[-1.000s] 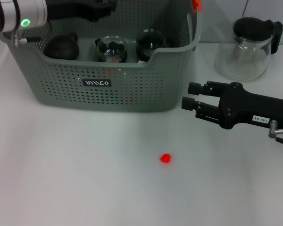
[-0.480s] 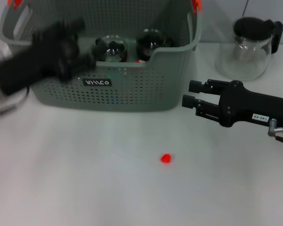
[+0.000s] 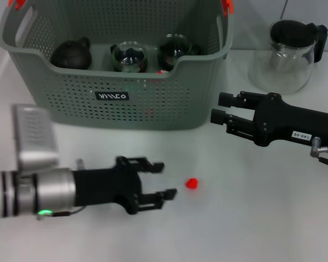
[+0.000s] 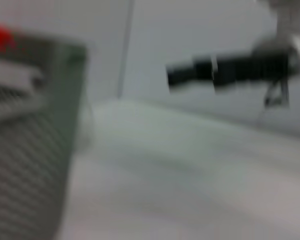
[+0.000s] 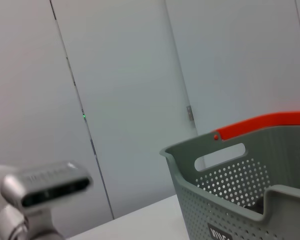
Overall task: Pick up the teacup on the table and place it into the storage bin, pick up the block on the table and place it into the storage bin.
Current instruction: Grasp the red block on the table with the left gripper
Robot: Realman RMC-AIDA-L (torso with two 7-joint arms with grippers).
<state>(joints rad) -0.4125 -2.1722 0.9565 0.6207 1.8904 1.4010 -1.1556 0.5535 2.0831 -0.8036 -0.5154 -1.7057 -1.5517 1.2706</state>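
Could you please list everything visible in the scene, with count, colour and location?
storage bin: one, grey-green, perforated, at the table's far left-centre.
dark teapot: one, blackish, inside the bin at its left.
glass cups: two, clear with dark contents, inside the bin, middle and right.
block: one, red, on the table in front of the bin.
glass pitcher: one, clear with black lid, far right on the table.
table: one, white.
left gripper: black, open, low over the table just left of the block.
right gripper: black, open, right of the bin.
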